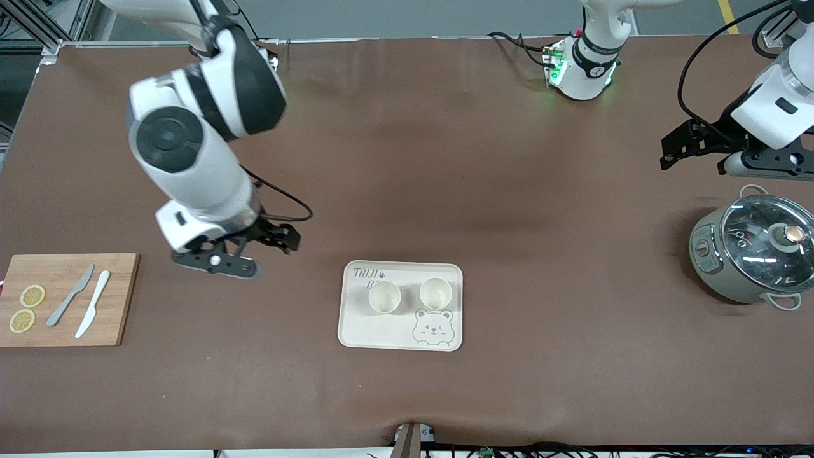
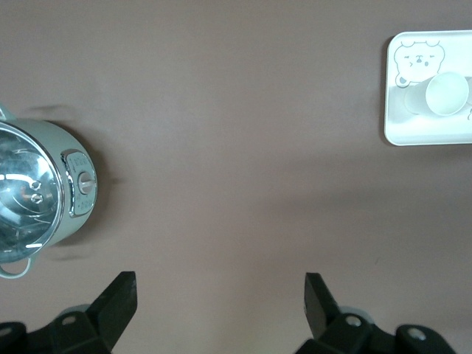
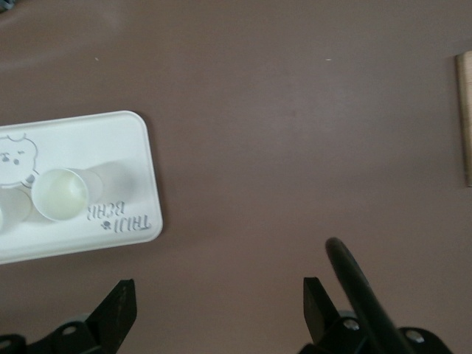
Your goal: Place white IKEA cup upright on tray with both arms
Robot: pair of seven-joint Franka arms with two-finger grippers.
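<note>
The tray (image 1: pixel 381 331) is a flat cream-white rectangle with rounded corners, lying nearer the table's front edge than its base edge, about midway between the two ends. It bears "TAIJI BEAR" lettering at one corner and a grey bear face at the corner diagonal to it. Two white cups (image 1: pixel 385 296) (image 1: pixel 435 293) stand upright on it, side by side, apart, mouths open upward.

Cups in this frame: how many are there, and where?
2, both upright on the tray, side by side. One cup is toward the right arm's end, the other cup toward the left arm's end. None appears hidden.
</note>
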